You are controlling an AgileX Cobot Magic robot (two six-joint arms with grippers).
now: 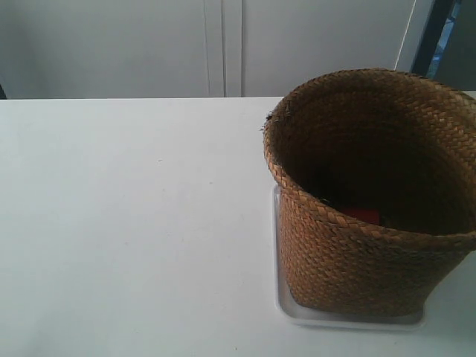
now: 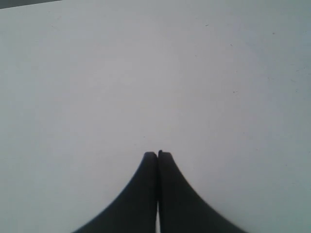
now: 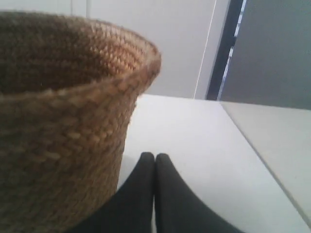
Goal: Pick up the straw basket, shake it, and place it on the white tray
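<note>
The brown straw basket [image 1: 372, 193] stands upright on the white tray [image 1: 286, 309] at the exterior view's right; only the tray's near rim and one side show beneath it. Something red [image 1: 362, 214] lies inside the basket. No arm appears in the exterior view. In the right wrist view the basket's wall [image 3: 63, 145] rises close beside my right gripper [image 3: 155, 156], which is shut and empty, not touching the weave as far as I can see. My left gripper [image 2: 158, 154] is shut over bare white table, holding nothing.
The white table [image 1: 134, 223] stretches to the exterior view's left of the basket. Its far edge meets a pale wall with panel seams [image 1: 223, 44]. In the right wrist view a table edge [image 3: 252, 145] runs close to the gripper.
</note>
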